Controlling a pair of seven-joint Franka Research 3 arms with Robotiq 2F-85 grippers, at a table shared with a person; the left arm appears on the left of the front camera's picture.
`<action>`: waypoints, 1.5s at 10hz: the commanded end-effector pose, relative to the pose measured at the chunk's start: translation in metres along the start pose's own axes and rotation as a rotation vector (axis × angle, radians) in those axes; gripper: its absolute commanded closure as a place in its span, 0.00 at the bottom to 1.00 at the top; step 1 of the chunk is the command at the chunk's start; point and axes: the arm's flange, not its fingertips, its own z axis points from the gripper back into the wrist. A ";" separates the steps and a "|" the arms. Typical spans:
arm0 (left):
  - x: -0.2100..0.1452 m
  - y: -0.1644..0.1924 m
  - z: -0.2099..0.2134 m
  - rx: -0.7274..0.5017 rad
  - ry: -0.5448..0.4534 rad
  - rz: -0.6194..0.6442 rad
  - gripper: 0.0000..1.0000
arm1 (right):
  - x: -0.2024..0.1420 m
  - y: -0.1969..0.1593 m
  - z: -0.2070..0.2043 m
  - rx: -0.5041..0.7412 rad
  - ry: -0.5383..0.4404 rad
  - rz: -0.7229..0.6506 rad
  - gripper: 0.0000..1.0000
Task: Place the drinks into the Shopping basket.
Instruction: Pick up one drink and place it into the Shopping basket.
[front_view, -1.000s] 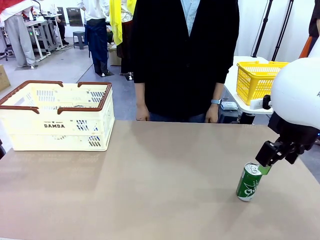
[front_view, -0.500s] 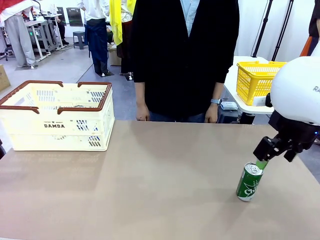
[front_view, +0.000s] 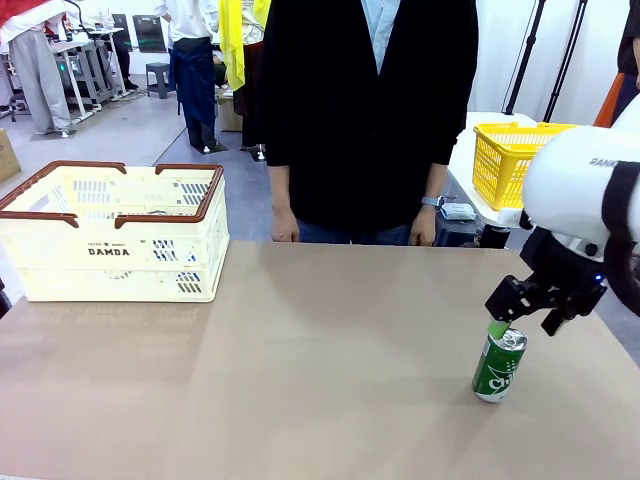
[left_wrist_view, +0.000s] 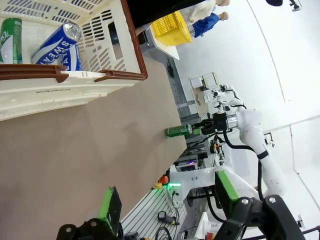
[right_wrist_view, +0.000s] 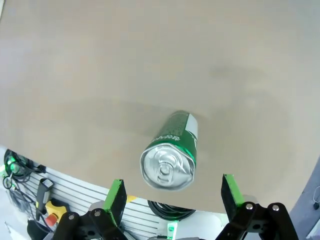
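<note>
One green drink can (front_view: 499, 365) stands upright on the table at the right. My right gripper (front_view: 525, 316) hovers open just above its top, and the right wrist view looks down on the can (right_wrist_view: 170, 152) between the spread fingers of that gripper (right_wrist_view: 173, 196). The cream Shopping basket (front_view: 110, 255) sits at the far left. In the left wrist view the basket (left_wrist_view: 60, 95) holds two blue cans (left_wrist_view: 57, 45) and a green can (left_wrist_view: 11, 34). My left gripper (left_wrist_view: 170, 200) is open and holds nothing. The standing green can (left_wrist_view: 177, 131) shows far off.
A person in a dark jacket (front_view: 370, 110) stands at the far edge, hands hanging by the table. A yellow mesh basket (front_view: 520, 160) sits on a side table at the back right. Bare tabletop (front_view: 320, 350) lies between the basket and the can.
My right gripper has shifted left and a little down, from beside the can's top to over it. The can and the basket have not moved.
</note>
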 end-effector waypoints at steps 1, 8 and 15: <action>-0.003 0.001 0.001 0.000 0.008 -0.020 0.00 | 0.011 0.005 -0.022 -0.025 0.017 -0.043 0.00; -0.003 0.001 0.001 0.000 0.008 -0.020 0.00 | 0.018 0.009 -0.063 -0.125 0.018 -0.074 0.00; -0.003 0.001 0.001 0.000 0.008 -0.020 0.00 | 0.017 0.011 -0.065 -0.135 0.033 -0.054 1.00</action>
